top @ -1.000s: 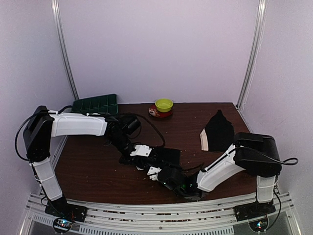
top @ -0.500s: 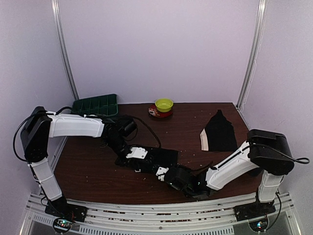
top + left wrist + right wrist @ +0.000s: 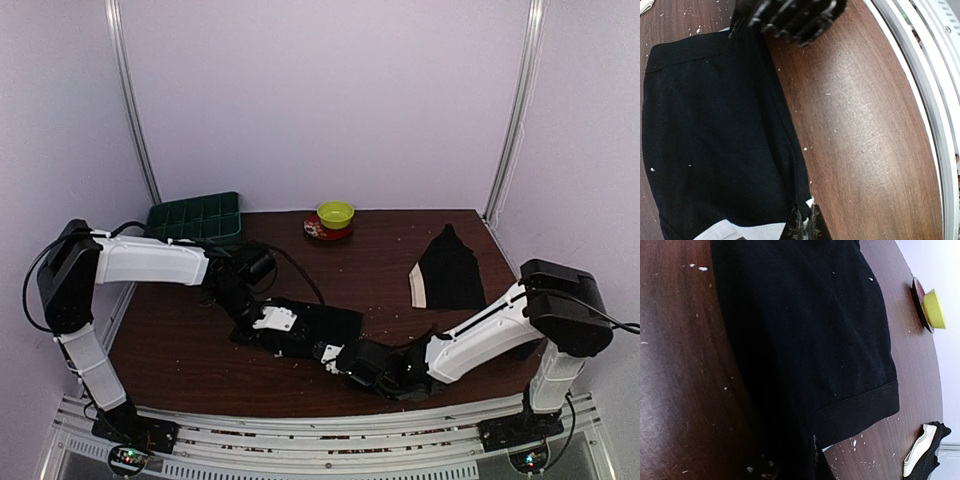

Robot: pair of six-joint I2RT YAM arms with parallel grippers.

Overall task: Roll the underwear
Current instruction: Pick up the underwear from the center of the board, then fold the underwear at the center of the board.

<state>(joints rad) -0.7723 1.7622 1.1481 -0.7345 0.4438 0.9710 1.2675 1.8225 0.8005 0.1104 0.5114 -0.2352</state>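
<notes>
Looking down, we see the black underwear [image 3: 312, 322] spread flat, a little toward 6 o'clock from the centre of the worktop [image 3: 180, 350]. Our left fingers [image 3: 794, 229] are pinched together on its edge beside the white band [image 3: 755, 232], at the garment's 9 o'clock end. Our right fingers [image 3: 340, 355] are closed too, gripping the hem corner at its 5 o'clock. The other underwear [image 3: 447, 268] lies well apart at 3 o'clock, a yellow bowl [image 3: 335, 212] at 12, a green tray [image 3: 197, 214] at 10.
</notes>
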